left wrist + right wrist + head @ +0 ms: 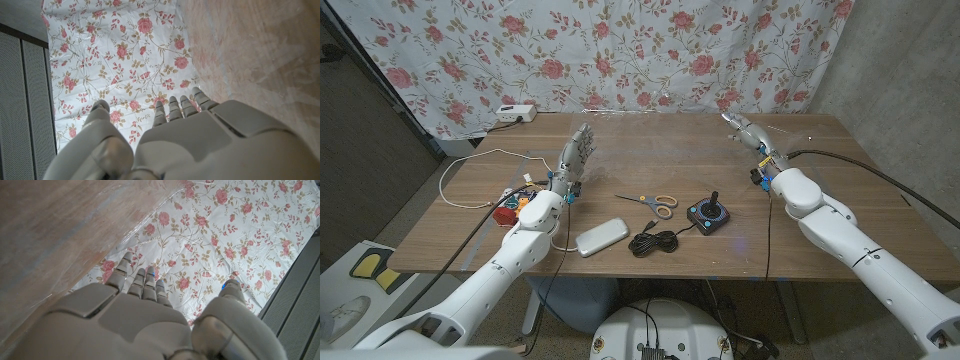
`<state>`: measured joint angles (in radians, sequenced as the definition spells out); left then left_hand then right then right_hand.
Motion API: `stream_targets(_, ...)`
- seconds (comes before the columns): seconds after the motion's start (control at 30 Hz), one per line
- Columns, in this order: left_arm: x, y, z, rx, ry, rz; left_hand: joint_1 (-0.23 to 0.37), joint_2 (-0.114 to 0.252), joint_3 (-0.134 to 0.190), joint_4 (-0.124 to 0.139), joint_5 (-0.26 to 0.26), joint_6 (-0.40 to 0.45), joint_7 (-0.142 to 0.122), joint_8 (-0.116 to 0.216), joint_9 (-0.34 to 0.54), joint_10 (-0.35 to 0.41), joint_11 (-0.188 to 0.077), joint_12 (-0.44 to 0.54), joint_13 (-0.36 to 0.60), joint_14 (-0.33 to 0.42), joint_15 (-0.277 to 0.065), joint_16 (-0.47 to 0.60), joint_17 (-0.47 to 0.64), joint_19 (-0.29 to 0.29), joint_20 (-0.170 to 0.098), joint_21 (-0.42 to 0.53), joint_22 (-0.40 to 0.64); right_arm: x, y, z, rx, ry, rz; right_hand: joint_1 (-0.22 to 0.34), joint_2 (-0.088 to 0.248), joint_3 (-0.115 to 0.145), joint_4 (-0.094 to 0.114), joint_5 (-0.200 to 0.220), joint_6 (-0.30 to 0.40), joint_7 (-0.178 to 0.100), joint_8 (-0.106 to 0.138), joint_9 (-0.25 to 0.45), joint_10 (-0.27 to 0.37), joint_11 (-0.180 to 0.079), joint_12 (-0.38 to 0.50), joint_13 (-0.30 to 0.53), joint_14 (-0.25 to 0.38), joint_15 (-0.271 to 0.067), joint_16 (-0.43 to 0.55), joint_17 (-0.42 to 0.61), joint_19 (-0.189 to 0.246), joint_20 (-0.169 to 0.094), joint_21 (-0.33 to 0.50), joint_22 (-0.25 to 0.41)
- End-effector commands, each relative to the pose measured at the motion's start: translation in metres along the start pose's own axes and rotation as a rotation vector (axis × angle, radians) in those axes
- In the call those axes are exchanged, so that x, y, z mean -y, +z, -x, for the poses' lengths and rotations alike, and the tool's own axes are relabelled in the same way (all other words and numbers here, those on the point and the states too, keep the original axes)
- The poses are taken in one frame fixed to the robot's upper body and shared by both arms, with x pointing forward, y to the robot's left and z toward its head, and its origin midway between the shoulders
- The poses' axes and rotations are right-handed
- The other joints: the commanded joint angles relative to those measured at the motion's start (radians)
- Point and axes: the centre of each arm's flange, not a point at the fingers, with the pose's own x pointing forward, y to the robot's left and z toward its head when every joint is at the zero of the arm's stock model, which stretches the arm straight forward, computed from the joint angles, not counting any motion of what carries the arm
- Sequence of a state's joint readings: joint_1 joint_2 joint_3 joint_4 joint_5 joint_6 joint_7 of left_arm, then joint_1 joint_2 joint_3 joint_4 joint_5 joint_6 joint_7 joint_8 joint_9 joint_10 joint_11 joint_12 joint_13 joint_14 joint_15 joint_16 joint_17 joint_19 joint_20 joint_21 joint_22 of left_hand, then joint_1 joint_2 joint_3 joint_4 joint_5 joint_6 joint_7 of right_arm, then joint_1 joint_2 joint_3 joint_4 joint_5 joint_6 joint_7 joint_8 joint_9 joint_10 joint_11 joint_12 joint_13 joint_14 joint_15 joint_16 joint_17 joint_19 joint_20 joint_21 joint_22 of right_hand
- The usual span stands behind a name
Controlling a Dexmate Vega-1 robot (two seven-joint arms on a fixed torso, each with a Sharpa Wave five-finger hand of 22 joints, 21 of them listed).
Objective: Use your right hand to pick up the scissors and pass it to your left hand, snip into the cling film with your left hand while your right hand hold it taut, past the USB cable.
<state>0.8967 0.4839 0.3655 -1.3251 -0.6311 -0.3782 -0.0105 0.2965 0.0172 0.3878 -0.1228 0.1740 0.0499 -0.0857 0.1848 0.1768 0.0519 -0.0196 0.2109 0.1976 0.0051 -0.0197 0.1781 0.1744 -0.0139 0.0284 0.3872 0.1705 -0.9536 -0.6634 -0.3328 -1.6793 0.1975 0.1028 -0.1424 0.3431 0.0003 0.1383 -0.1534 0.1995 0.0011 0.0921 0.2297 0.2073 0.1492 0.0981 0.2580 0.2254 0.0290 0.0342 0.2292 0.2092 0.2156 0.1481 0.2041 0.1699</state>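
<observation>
Although the transparent cling film (650, 125) is hard to see, both hands, left hand (575, 158) and right hand (748, 130), stand open-fingered, holding nothing; yellow-handled scissors (650, 202) lie on the wooden desk (820, 190).

The left hand (175, 135) shows from behind, pale grey, its fingers (172, 111) held close together and reaching out straight with the thumb set apart, holding nothing. Beyond the fingertips hangs a white curtain with pink roses (125, 55), next to a dark perforated panel (22, 100). The wooden table (260, 55) runs alongside the hand, its surface looking faintly glossy, perhaps under a clear film.
</observation>
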Motion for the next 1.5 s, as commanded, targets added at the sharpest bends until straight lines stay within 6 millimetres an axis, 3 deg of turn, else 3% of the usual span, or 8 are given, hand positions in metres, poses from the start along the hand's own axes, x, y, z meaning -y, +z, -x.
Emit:
stream_targets(0.03,-0.005,0.003,-0.001,-0.008,-0.005,-0.017,0.006,0.006,0.004,-0.004,0.005,0.008,-0.003,0.004,0.003,0.008,-0.002,0.005,0.004,-0.007,-0.001,0.006,0.003,0.003,0.001,-0.004,0.001,-0.004,0.017,0.006,0.022,0.011,0.116,0.027,0.007,0.011,-0.005,-0.003,0.016,0.001,0.009,0.003,0.031,0.001,0.012,0.006,0.016,-0.003,0.009,0.002,0.011,-0.002,-0.003,0.002)
stream_targets(0.77,-0.010,0.003,0.005,-0.022,0.000,-0.026,0.008,0.007,0.003,-0.007,0.004,0.006,-0.003,0.002,0.003,0.009,0.001,0.006,0.004,-0.005,-0.001,0.008,0.003,0.006,0.003,-0.016,0.001,-0.018,0.047,0.015,0.064,0.050,0.257,0.080,0.018,0.032,-0.012,-0.009,0.034,-0.023,0.017,0.007,0.086,-0.024,0.031,0.016,0.022,-0.008,0.007,0.001,0.024,0.000,-0.005,0.002)
stream_targets(1.5,-0.012,0.004,0.011,-0.016,0.005,-0.015,0.011,0.012,0.006,-0.010,0.004,0.005,-0.001,0.002,0.003,0.006,-0.001,0.005,0.004,-0.007,0.003,0.007,0.003,0.010,0.004,-0.027,0.001,-0.037,0.079,0.025,0.118,0.147,0.321,0.143,0.021,0.054,-0.021,-0.010,0.034,-0.023,0.019,0.009,0.122,-0.045,0.040,0.024,0.028,-0.013,0.006,-0.001,0.029,0.001,-0.008,0.001)
